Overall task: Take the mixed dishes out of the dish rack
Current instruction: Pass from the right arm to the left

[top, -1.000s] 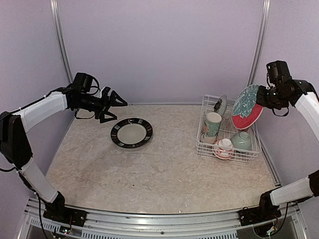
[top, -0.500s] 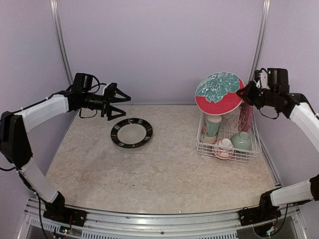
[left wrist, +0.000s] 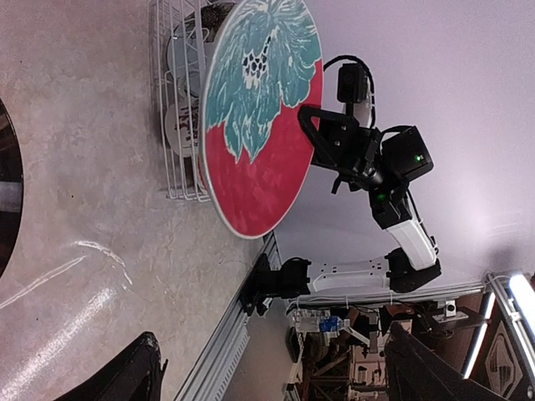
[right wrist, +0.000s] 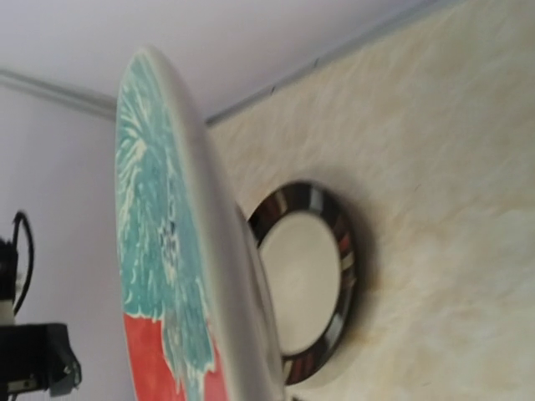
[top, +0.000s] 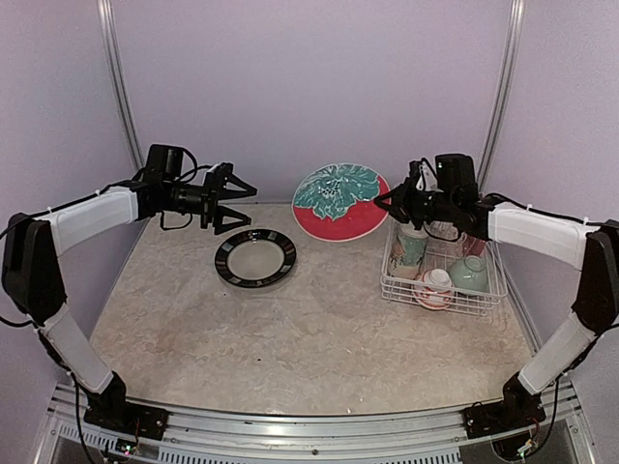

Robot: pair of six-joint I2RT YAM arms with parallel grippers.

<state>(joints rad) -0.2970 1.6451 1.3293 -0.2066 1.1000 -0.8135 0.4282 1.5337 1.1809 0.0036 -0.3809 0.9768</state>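
Top view: right tool (top: 392, 202) clenched on the right rim of the red-teal floral plate (top: 340, 201), which is off the bench (top: 290, 329), tilted, face toward the camera. It hangs over the far edge, just left of the dish rack (top: 440, 308). The rack sits at the far right corner. Inside it: teal-and-cream mug (top: 410, 248) upside down, mint bowl (top: 470, 274) and white-pink bowl (top: 434, 288) along its near side. Black-rimmed plate (top: 255, 258) lies flat on the bench, left of middle, toward the far edge. Left tool (top: 242, 206) released, jaws spread, nothing between them, in the air above and just left of the black-rimmed plate, pointing right.

Left wrist: floral plate fills the middle, teal flower over red, rack wires behind it. The right tool pinches its rim. The left tool's own fingers (left wrist: 125, 376) stand wide apart and empty.

Right wrist: floral plate seen edge-on, up close. Black-rimmed plate flat on the bench beyond it. Own fingers not visible.
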